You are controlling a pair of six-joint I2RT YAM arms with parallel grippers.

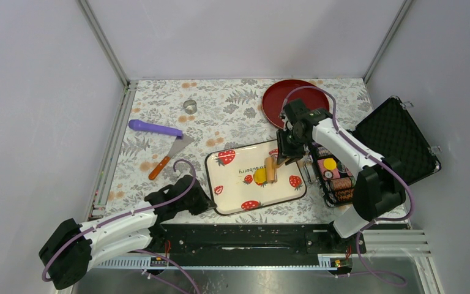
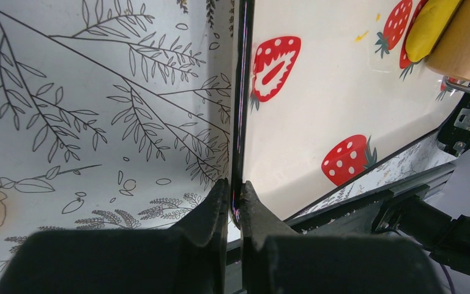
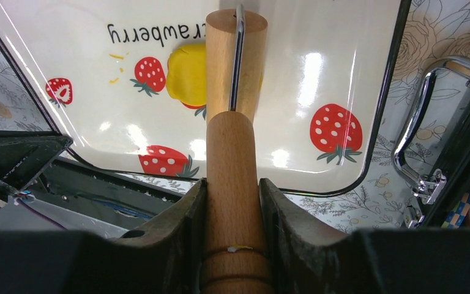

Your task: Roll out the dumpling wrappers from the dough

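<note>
The yellow dough [image 1: 260,176] [image 3: 185,76] lies as a flattened patch in the middle of the strawberry-printed tray [image 1: 281,190] [image 3: 343,49]. A wooden roller [image 1: 271,168] [image 3: 235,55] rests on the dough's right part. My right gripper [image 1: 283,156] [image 3: 232,184] is shut on the roller's handle. My left gripper [image 1: 205,201] [image 2: 235,196] is shut on the tray's dark rim [image 2: 238,122] at its near left side. In the left wrist view the dough [image 2: 431,27] and roller [image 2: 468,37] show at the top right. No separate dumpling wrappers are in view.
A red plate [image 1: 294,101] sits at the back right. A purple tool [image 1: 154,128], an orange-handled spatula [image 1: 170,156] and a metal ring cutter [image 1: 190,105] lie left of the tray. An open black case [image 1: 398,138] with small items [image 1: 333,174] stands right of it.
</note>
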